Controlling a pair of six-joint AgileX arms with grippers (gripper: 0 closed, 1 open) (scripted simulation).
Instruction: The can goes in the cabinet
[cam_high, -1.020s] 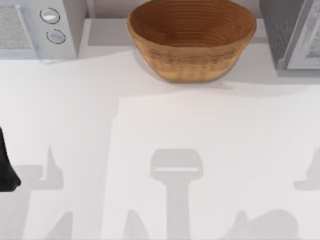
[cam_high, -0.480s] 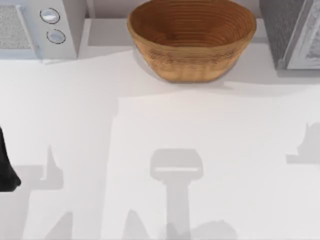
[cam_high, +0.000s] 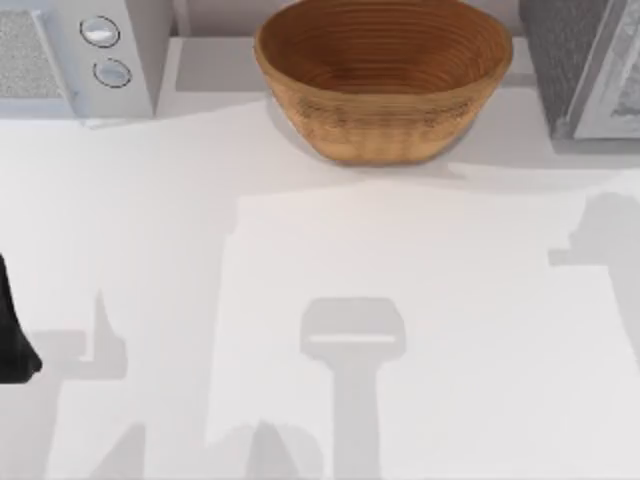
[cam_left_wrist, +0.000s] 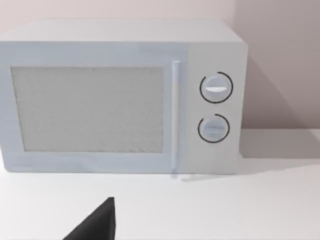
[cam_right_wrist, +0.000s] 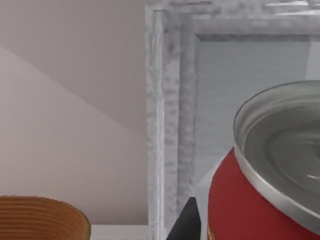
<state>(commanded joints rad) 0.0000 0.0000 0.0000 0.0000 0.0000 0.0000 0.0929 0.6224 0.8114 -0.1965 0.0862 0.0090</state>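
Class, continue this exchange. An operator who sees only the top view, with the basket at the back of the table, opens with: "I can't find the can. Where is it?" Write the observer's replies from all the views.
Observer: The right wrist view has the can, red with a silver top, close under the camera at the right gripper.
Operator: What lies ahead of it?
Observer: The cabinet, its pale-framed door just beyond the can.
Operator: And my left arm?
Observer: The left gripper faces the front of the white appliance.
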